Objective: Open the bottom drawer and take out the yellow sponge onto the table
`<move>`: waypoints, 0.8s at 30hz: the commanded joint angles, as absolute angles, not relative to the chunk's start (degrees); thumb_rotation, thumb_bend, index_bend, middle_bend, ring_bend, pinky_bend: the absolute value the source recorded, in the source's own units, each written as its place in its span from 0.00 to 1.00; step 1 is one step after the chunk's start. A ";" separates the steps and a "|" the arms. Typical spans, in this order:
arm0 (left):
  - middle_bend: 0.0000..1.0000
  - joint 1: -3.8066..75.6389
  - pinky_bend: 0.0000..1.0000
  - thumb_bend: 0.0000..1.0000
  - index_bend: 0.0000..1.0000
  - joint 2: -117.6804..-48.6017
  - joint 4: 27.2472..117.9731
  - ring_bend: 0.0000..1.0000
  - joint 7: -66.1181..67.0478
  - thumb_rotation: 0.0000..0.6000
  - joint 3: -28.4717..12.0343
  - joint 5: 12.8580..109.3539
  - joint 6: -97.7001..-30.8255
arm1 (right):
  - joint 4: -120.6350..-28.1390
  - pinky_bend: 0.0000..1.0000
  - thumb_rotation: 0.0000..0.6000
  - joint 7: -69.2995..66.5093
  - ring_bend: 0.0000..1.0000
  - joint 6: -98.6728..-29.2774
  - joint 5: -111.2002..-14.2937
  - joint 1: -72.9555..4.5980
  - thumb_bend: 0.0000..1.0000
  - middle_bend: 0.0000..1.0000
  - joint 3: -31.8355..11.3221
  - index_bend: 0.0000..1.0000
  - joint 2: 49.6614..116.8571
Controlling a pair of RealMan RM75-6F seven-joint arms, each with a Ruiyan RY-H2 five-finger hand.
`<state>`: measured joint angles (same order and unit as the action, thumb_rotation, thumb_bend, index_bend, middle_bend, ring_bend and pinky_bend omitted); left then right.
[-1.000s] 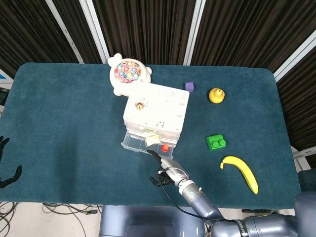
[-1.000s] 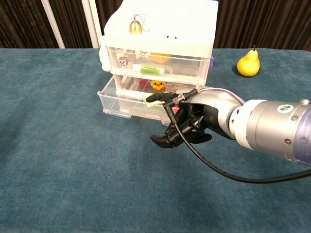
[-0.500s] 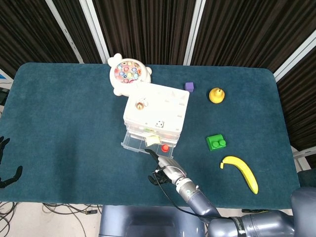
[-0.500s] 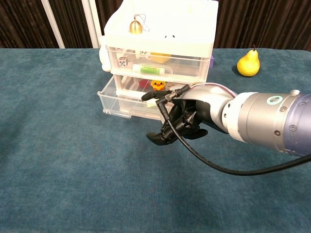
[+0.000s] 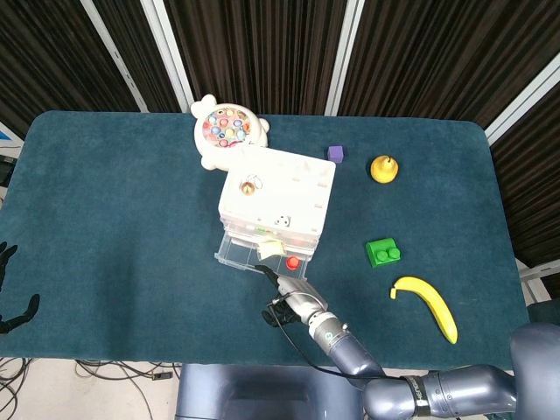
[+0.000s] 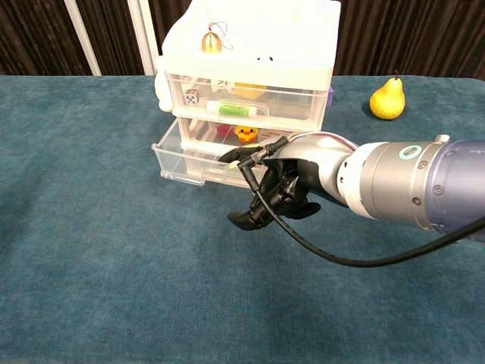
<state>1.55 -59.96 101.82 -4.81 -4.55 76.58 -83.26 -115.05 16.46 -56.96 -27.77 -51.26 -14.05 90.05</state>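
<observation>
Left hand (image 5: 13, 306) idle at far-left table edge, grip state unclear. Bottom drawer (image 6: 198, 161) already pulled open. Yellow sponge (image 5: 270, 249) sits inside. Right hand (image 6: 276, 191) just in front, fingers curled, apparently empty; grasp and placing remain.

Right hand (image 6: 276, 189) curled, low — grip seemingly empty.

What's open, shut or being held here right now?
Bottom drawer: pulled open.
Upper drawers: shut.
Yellow sponge: in the open drawer, not gripped.
Right robot hand: at the drawer front, fingers curled, holding nothing visible.
Left robot hand: at the table edge, idle, fingers apart.
</observation>
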 commanded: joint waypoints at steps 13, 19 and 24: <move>0.00 1.58 0.00 0.36 0.03 -59.86 101.93 0.00 -4.81 1.00 -4.54 76.39 -83.07 | -116.37 1.00 1.00 15.07 1.00 -55.13 -28.19 -51.50 0.47 1.00 -13.23 0.16 88.03; 0.00 1.62 0.00 0.36 0.03 -59.85 101.98 0.00 -4.77 1.00 -4.52 76.44 -83.04 | -116.82 1.00 1.00 14.44 1.00 -55.13 -28.61 -51.59 0.47 1.00 -13.25 0.17 87.58; 0.00 1.62 0.00 0.36 0.03 -59.82 102.00 0.00 -4.75 1.00 -4.50 76.42 -83.01 | -117.28 1.00 1.00 14.34 1.00 -55.53 -28.80 -51.73 0.47 1.00 -12.87 0.17 87.41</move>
<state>1.62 -59.82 102.00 -4.75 -4.50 76.42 -83.01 -117.25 14.35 -55.52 -28.82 -51.71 -12.90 87.42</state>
